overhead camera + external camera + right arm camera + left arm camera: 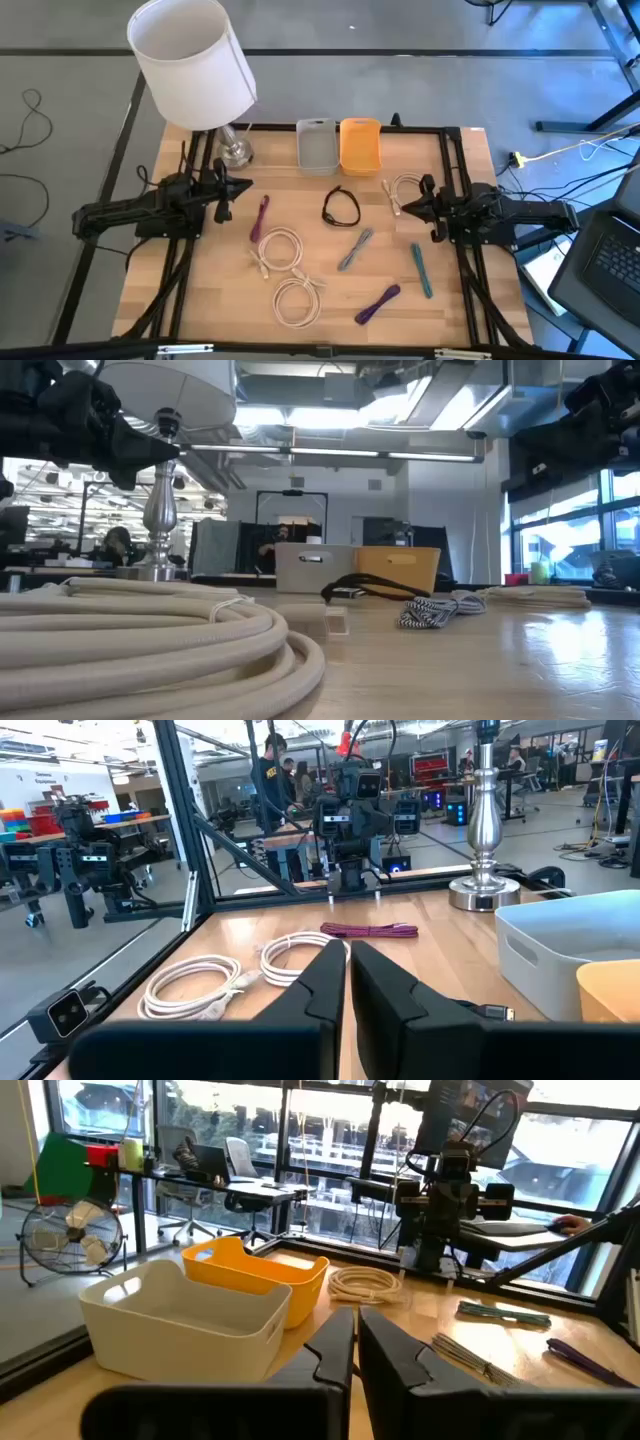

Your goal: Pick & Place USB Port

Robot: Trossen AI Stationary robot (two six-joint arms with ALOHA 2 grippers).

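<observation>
Several bundled USB cables lie flat on the wooden table: a magenta one (261, 217), a black one (341, 207), two white coils (278, 250) (297, 300), a third white coil (405, 190), a grey striped one (355, 250), a teal one (421, 270) and a purple one (377, 304). My left gripper (247, 187) (357, 1342) hovers shut at the table's left side, pointing right, with nothing in it. My right gripper (403, 207) (348, 970) hovers shut at the right side, pointing left, beside the third white coil, also holding nothing.
A grey bin (317, 145) and an orange bin (360, 145) stand side by side at the table's far edge. A lamp with a white shade (195, 65) has its metal base (236, 152) at the far left. Black frame rails (455, 170) run along the table's sides.
</observation>
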